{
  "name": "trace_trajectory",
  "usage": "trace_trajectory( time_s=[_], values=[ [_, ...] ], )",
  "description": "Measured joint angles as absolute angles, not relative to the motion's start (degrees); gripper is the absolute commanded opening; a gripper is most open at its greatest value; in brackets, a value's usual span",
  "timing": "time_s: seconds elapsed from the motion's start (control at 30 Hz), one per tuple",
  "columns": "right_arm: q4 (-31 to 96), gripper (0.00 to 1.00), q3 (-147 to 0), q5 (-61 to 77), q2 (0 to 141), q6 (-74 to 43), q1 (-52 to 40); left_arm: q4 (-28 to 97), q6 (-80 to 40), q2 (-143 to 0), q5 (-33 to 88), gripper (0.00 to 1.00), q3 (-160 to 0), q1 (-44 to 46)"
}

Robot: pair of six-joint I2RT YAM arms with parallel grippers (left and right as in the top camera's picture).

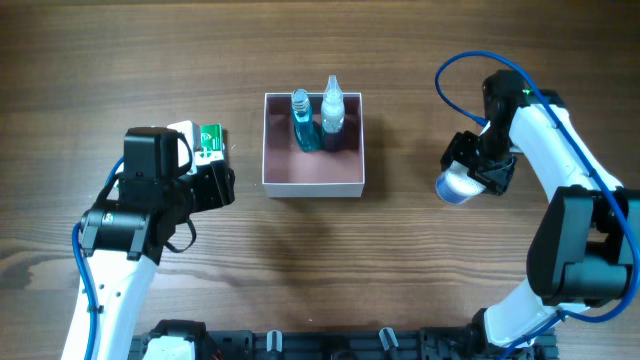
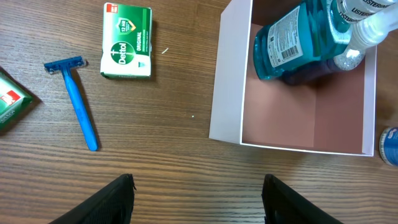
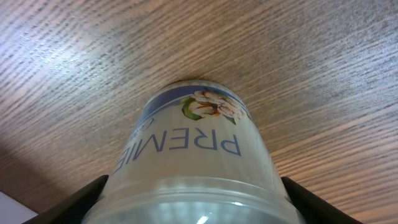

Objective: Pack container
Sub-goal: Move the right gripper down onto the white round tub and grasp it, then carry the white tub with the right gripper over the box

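Observation:
The container [image 1: 313, 184], a square white box with a pink inside, sits mid-table. In it lie a blue mouthwash bottle [image 1: 303, 125] and a clear bottle with a white cap [image 1: 332, 108]. The left wrist view shows the container [image 2: 230, 81] and both bottles [image 2: 298, 37] [image 2: 367, 31]. My left gripper [image 1: 215, 185] is open and empty, left of the container above bare table [image 2: 198, 186]. My right gripper [image 1: 470, 175] is shut on a round jar [image 1: 455, 187] with a blue and white label [image 3: 199, 143], to the right of the container.
A green Dettol soap box [image 2: 127, 41] and a blue razor [image 2: 78, 102] lie left of the container. Another green packet [image 2: 9, 99] is at the left edge. Part of the soap box [image 1: 209, 141] shows beside my left arm.

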State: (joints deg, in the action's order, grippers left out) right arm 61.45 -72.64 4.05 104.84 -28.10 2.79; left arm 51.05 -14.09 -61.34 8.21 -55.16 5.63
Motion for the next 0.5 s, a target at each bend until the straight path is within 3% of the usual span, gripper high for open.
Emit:
trace_trajectory(
  time_s=[0.07,0.27,0.5],
  values=[
    [62.46,0.04,-73.89,4.05,104.36,-27.42,2.39,51.05,-14.09,-61.34,8.19,0.66,-55.16,5.63],
    [63.13,0.04,-79.2,3.95,96.36,-24.62,-1.83,51.05,-14.09,-61.34,8.19,0.66,-55.16,5.63],
    [62.02,0.04,-86.74,3.05,85.08,-22.33,-15.31,51.05,-14.09,-61.34,8.19,0.66,-55.16,5.63]
  ],
)
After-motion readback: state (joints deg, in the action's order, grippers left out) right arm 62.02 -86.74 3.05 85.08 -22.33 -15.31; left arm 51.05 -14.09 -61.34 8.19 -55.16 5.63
